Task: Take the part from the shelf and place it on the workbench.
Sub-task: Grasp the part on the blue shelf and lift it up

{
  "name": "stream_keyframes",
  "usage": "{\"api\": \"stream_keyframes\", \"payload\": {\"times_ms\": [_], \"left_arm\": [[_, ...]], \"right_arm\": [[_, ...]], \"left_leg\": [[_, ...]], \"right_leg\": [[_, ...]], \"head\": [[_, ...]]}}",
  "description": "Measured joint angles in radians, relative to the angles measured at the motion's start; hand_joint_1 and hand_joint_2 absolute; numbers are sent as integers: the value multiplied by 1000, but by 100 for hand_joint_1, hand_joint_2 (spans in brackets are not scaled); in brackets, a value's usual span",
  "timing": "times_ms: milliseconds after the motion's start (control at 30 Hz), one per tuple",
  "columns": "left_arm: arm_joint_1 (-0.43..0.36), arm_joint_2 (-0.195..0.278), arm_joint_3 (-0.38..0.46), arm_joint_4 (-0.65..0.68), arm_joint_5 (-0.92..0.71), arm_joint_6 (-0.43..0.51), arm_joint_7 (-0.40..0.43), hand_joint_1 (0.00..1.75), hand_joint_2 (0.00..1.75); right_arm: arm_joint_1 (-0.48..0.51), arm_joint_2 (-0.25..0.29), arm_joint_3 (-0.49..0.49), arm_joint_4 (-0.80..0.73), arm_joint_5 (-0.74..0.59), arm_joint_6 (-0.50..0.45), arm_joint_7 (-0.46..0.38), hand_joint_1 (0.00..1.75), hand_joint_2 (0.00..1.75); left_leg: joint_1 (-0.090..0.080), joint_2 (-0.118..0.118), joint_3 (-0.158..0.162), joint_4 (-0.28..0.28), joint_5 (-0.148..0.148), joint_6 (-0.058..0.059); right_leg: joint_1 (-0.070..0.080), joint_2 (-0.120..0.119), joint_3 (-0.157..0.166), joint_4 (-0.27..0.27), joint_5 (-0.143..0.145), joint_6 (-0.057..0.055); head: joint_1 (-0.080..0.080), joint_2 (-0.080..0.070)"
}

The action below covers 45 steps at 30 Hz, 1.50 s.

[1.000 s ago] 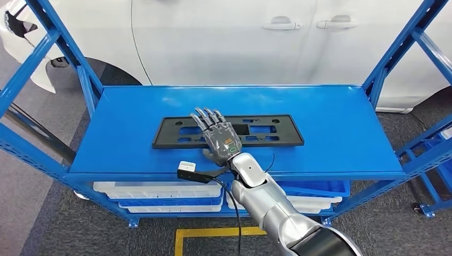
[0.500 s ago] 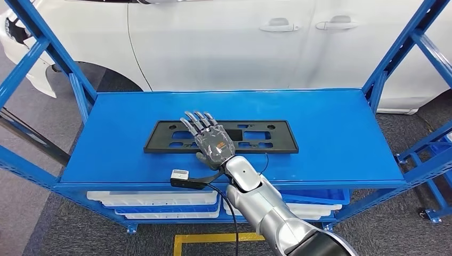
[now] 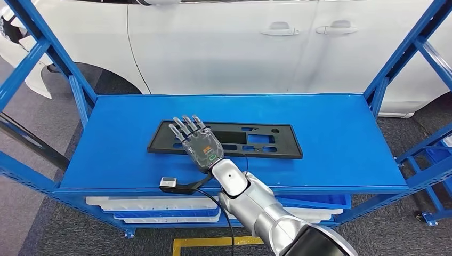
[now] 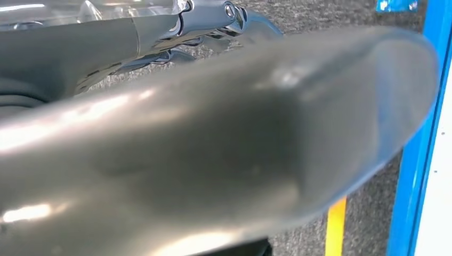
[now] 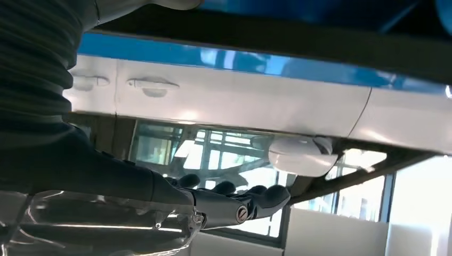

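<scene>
right hand (image 3: 200, 146) at centre frame, flat over the left part of the part (image 3: 226, 139), fingers straight and spread, palm down; empty, nothing gripped yet. looks set that way to press or slide the thin plate toward the shelf's near edge, since a flat plate lying flush offers no edge to pinch from above; a judgement only. whether the palm touches the plate or hangs just above it, cannot tell.

part lying flat on the shelf (image 3: 330, 133), centre frame, long side running left to right, right end angled slightly down in the frame. not lifted, so the task is at its start; workbench not seen.

small camera on its cable (image 3: 171, 184) hanging off the wrist at lower centre, just past the shelf's front lip. white car (image 3: 224, 42) across the top of the frame, behind the rack.

against half a second ago: hand further left and a little lower in the frame; plate slightly turned, right end lower. whole scene also shifted a bit, so part of this is camera movement.

left hand: state cannot tell from the blurred left wrist view.
</scene>
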Motion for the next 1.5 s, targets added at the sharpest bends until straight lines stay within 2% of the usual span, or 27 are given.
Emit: {"api": "stream_keyframes", "payload": {"times_ms": [67,133,167,200,233,300,333,367,467,533,633,667,700,733,800,867,967,1033,1067,1133,1167,1200,1233,1300,1333,1400,1500], "left_arm": [[-4,0,2,0,-1,3,-3,0,0],[-8,0,6,0,-1,6,-6,0,0],[-9,0,8,0,-1,8,-7,0,0],[-9,0,11,0,-1,9,-9,0,0],[-9,0,14,0,-1,10,-11,0,0],[-10,0,21,0,-1,10,-17,0,0],[-11,0,23,0,-1,11,-20,0,0],[-12,0,26,0,-1,11,-24,0,0],[-13,-1,31,0,-1,11,-31,0,0],[-15,-1,36,0,-2,9,-35,0,0],[-15,-1,46,0,-4,8,-37,0,0],[-14,-2,48,0,-6,8,-37,0,0],[-13,-2,49,0,-8,9,-37,0,0],[-13,-2,50,0,-10,9,-37,0,0],[-14,-3,53,0,-12,12,-40,0,0],[-15,-3,55,0,-13,14,-43,0,0],[-15,-3,55,0,-17,14,-46,0,0],[-15,-4,56,0,-19,14,-46,0,0],[-16,-4,56,0,-19,14,-47,0,0],[-16,-4,57,0,-20,14,-48,0,0],[-15,-4,58,0,-20,14,-48,0,0],[-15,-4,60,0,-20,13,-48,0,0],[-15,-5,62,0,-20,12,-48,0,0],[-14,-5,67,0,-19,9,-48,0,0],[-14,-6,69,0,-19,8,-49,0,0],[-14,-7,73,0,-19,6,-53,0,0],[-12,-8,76,0,-19,0,-67,0,0]], "right_arm": [[-19,-2,66,26,0,42,33,0,175],[-29,-5,123,52,0,80,49,0,175],[-30,-8,147,64,0,95,53,0,175],[-33,-11,169,73,0,110,55,0,175],[-39,-13,191,80,0,123,57,0,175],[-54,-15,230,91,0,150,63,0,175],[-61,-16,247,96,0,166,66,0,175],[-68,-16,265,101,0,183,68,0,175],[-88,-18,309,113,0,238,78,0,175],[-102,-18,323,123,-3,275,91,0,175],[-114,-20,327,142,-15,304,119,0,175],[-116,-21,326,148,-20,304,129,0,175],[-119,-23,324,154,-24,304,137,0,175],[-123,-25,322,159,-28,303,145,0,175],[-130,-29,316,166,-36,304,156,71,175],[-136,-32,309,172,-42,312,161,152,175],[-140,-36,297,180,-48,331,165,174,175],[-141,-39,291,185,-51,342,165,175,175],[-142,-40,289,187,-53,346,166,175,175],[-141,-42,284,190,-56,351,166,175,175],[-141,-44,281,191,-57,355,166,175,175],[-141,-45,278,192,-58,360,166,175,175],[-142,-45,274,192,-59,364,166,175,175],[-145,-45,267,192,-60,370,166,175,175],[-147,-45,264,192,-59,372,165,175,175],[-149,-44,259,192,-59,376,164,175,175],[-152,-42,250,191,-59,377,163,175,175]], "left_leg": [[2,1,2,-3,1,9],[2,2,3,-3,0,14],[2,1,3,-2,-1,14],[2,1,4,-1,-2,14],[2,0,6,0,-4,12],[0,0,10,3,-9,5],[-2,-1,11,4,-11,1],[-3,-1,11,5,-13,-4],[-1,0,17,2,-17,-21],[1,2,4,42,-46,-30],[4,2,-80,228,-136,-41],[4,2,-101,275,-149,-43],[5,2,-106,285,-143,-45],[5,2,-90,253,-118,-44],[5,3,-20,111,-53,-40],[2,3,29,11,-23,-28],[-2,2,33,-6,-20,-8],[2,3,35,-13,-13,5],[3,4,36,-16,-10,10],[2,5,33,-16,-9,14],[1,5,32,-15,-9,14],[1,5,33,-15,-10,15],[1,4,34,-13,-11,14],[1,2,36,-9,-15,10],[-1,0,36,-7,-18,6],[-4,-1,36,-4,-22,-3],[-1,-1,38,-3,-28,-21]], "right_leg": [[-3,-2,-45,97,-52,10],[-7,-2,-115,236,-107,16],[-8,-2,-138,275,-113,17],[-9,-2,-141,274,-99,17],[-10,-3,-124,231,-68,16],[-8,-3,-56,86,1,8],[-7,-3,-30,29,21,2],[-4,-2,-15,-3,28,-3],[-2,-2,-7,-19,29,-20],[-6,-4,2,-29,32,-31],[-7,-6,6,-32,32,-38],[-6,-5,7,-32,32,-38],[-6,-5,7,-32,31,-38],[-6,-5,9,-31,31,-38],[-5,-4,11,-29,30,-34],[-1,-3,10,-27,30,-25],[-2,-2,8,-26,32,-7],[-3,-2,-7,6,8,3],[-4,-3,-29,53,-19,7],[-7,-3,-95,191,-84,13],[-8,-3,-122,246,-101,15],[-9,-3,-134,267,-98,15],[-9,-3,-125,245,-76,15],[-9,-3,-61,110,-7,7],[-7,-3,-29,43,17,3],[-3,-3,0,-21,31,-6],[-2,-4,5,-29,33,-22]], "head": [[2,0],[3,0],[3,0],[3,0],[4,0],[4,0],[3,0],[3,0],[3,0],[2,0],[0,0],[0,0],[1,0],[0,0],[0,0],[1,0],[2,0],[3,0],[4,0],[5,0],[5,0],[5,0],[5,0],[5,0],[5,0],[4,0],[4,0]]}}
